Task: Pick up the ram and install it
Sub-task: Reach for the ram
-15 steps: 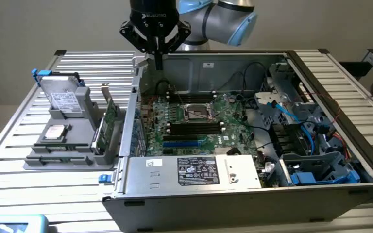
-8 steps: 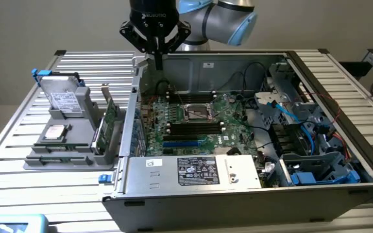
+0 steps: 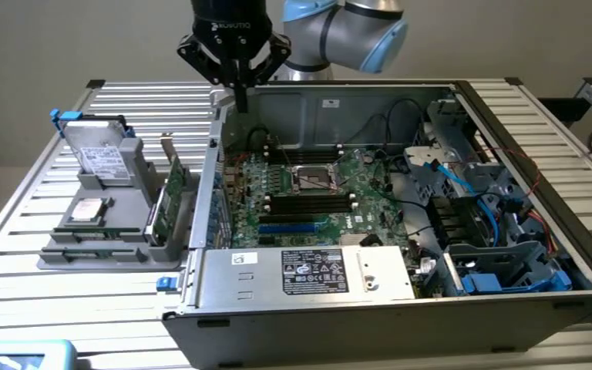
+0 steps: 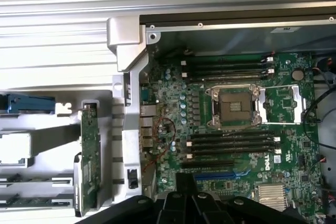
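Barely started, imo. The end effector (image 3: 240, 100) is pinched fully closed on nothing, up over the PC case (image 3: 307, 327) back corner. The ram (image 4: 31, 201) lies in the gray parts tray (image 3: 62, 260) on the counter (image 3: 24, 193), and the memory slots (image 4: 231, 142) look empty.

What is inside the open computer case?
A green motherboard with processor socket and black memory slots, blue cables, and a labelled metal box. What lies beneath that box is covered.

The exterior view's edge cuts off the robot arm (image 3: 363, 29).
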Motion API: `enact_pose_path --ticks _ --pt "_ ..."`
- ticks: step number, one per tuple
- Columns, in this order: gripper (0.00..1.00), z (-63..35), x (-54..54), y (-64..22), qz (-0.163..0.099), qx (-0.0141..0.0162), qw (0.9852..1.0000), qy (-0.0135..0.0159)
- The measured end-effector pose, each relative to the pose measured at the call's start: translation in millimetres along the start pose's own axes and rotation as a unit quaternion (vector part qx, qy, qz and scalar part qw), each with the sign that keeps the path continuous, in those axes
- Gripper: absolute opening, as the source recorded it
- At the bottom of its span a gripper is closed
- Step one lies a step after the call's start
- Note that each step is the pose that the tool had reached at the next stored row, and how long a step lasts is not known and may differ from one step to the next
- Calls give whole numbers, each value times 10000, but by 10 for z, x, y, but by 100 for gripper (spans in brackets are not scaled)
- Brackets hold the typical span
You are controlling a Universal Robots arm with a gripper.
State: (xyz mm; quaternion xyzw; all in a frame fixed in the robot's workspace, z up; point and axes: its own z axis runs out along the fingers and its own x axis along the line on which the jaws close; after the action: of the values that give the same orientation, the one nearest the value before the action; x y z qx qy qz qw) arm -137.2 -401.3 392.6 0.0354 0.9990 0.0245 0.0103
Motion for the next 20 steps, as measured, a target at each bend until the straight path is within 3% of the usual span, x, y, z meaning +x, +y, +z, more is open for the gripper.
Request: enact_pose_path --ticks 9,20 --pt "11 -8 361 -91 0 0 10000 -3" --pt "11 22 689 -307 0 -2 10000 -2"
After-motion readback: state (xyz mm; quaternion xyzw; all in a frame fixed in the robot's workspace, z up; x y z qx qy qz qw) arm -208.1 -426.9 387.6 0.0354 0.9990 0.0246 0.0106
